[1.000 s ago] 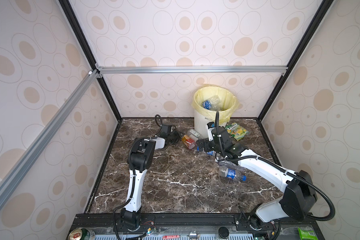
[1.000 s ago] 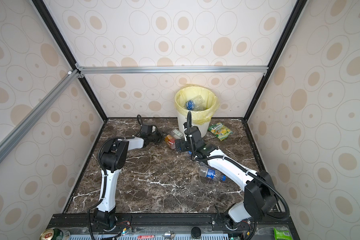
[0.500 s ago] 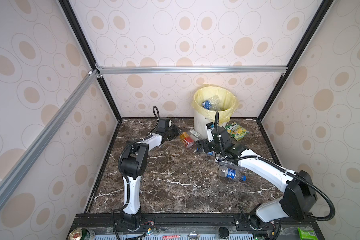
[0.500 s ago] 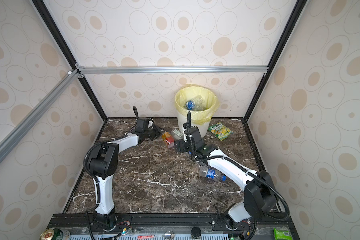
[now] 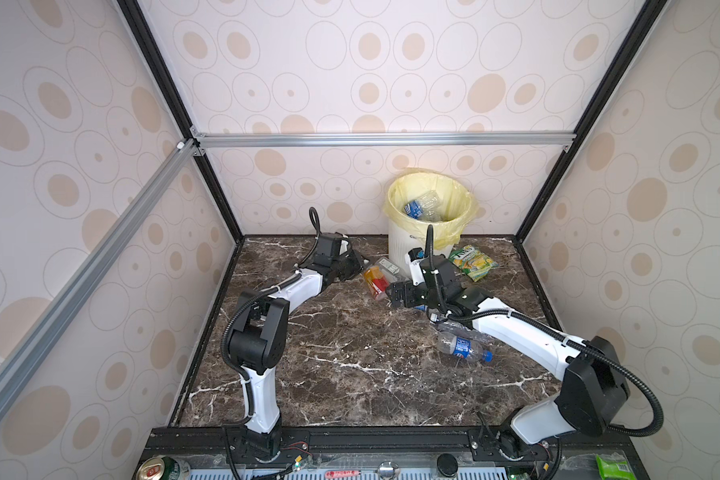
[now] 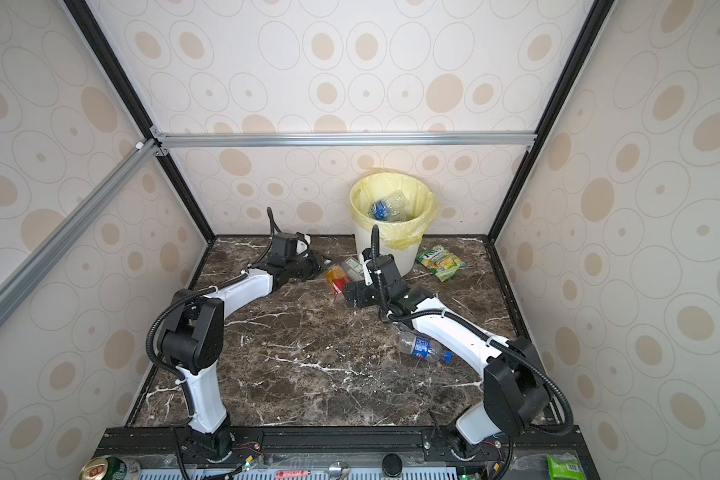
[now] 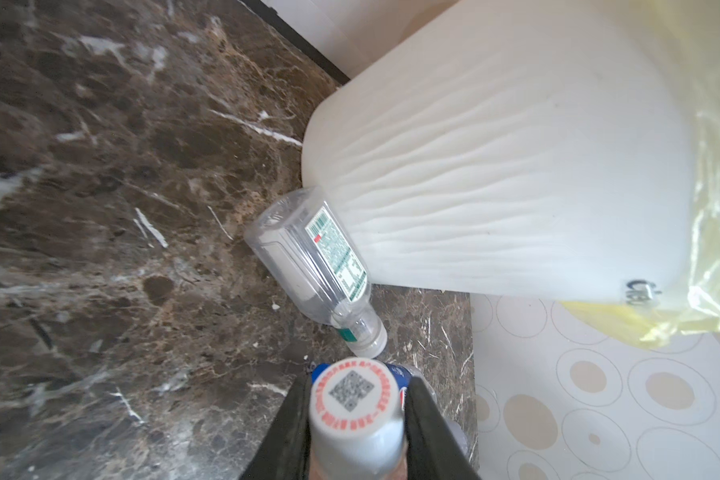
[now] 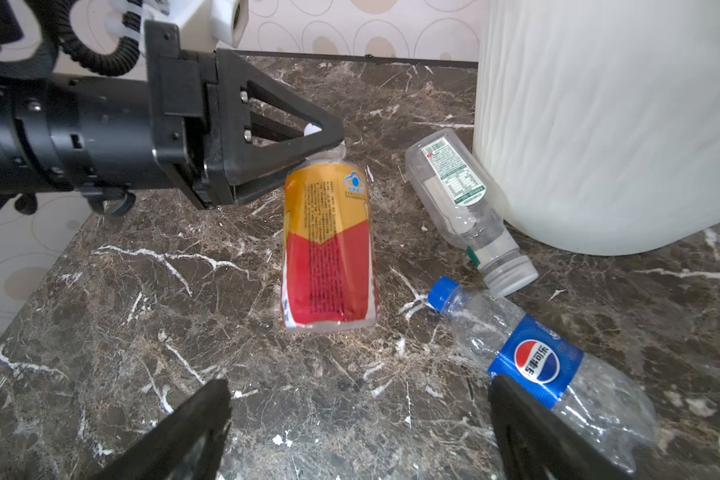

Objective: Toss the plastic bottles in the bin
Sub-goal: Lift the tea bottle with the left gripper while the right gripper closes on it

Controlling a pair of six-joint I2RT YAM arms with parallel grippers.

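1. Nearest you, off the marble tabletop [image 5: 350, 374], a metal can [image 5: 159, 469] sits on the front rail, far in front of the bin [image 5: 399, 245].
2. A blue-label bottle [image 5: 460, 345] lies on its side on the marble, well in front of the bin and close by the right arm's forearm.
3. Your right gripper [image 8: 358, 386] hangs low in front of the bin. Its jaws are spread wide with only bare marble between them. A crushed blue-cap bottle [image 8: 537, 361] lies on its side below one finger [image 8: 549, 436]. The two do not touch.
4. The orange-red bottle [image 8: 329, 249] lies just in front of the bin, off toward the left arm's side. Its base end points at your right gripper.
5. Your left gripper [image 7: 358, 386] is clenched on that bottle's white cap, with one finger [image 7: 292, 415] on each side of it. Whether the bottle is lifted off the marble cannot be told.
6. A clear green-label bottle [image 8: 458, 187] lies on its side right at the foot of the bin, its base end by the ribbed wall.
7. The bin stands upright against the back wall, with its yellow bag folded over the rim. The binned bottles [image 5: 422, 206] lie inside, one of them blue-labelled.
8. A green-yellow snack packet [image 5: 472, 261] lies flat beside the bin on the right arm's side.
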